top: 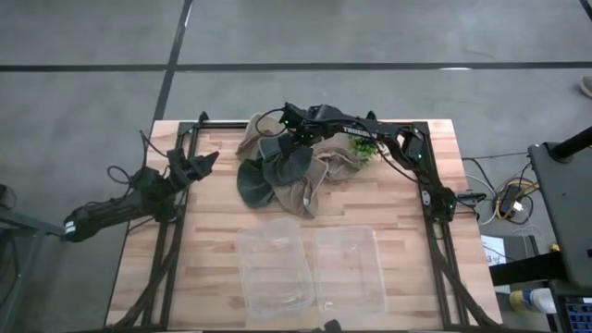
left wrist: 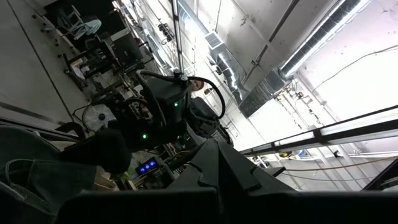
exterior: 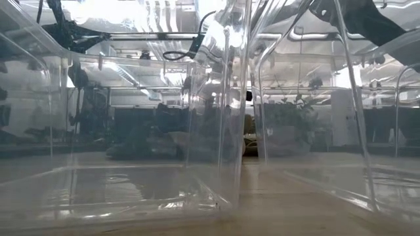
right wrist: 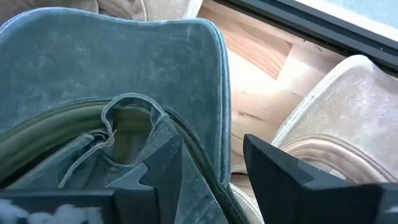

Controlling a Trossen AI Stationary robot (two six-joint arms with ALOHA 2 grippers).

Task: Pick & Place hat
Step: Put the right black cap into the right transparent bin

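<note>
A heap of hats lay at the far middle of the wooden surface (top: 388, 199), with a dark teal hat (top: 277, 176) on the left side of the heap and beige hats (top: 338, 162) to its right and beneath it. The right claw (top: 298, 129) was down at the far edge of the teal hat, its arm reaching in from the right side of the surface. In the right wrist view its two dark fingers (right wrist: 158, 168) stood spread, one on each side of the teal hat's brim edge (right wrist: 211, 112), with beige fabric (right wrist: 336, 124) and bare wood beyond; whether the fingers already touched the cloth could not be told.

The left claw (top: 205, 162) waited over the left far part of the surface, pressed together and holding nothing, pointing toward the heap.

Two clear plastic bins (top: 273, 264) sat side by side at the near middle of the surface, close in front of the hats.
</note>
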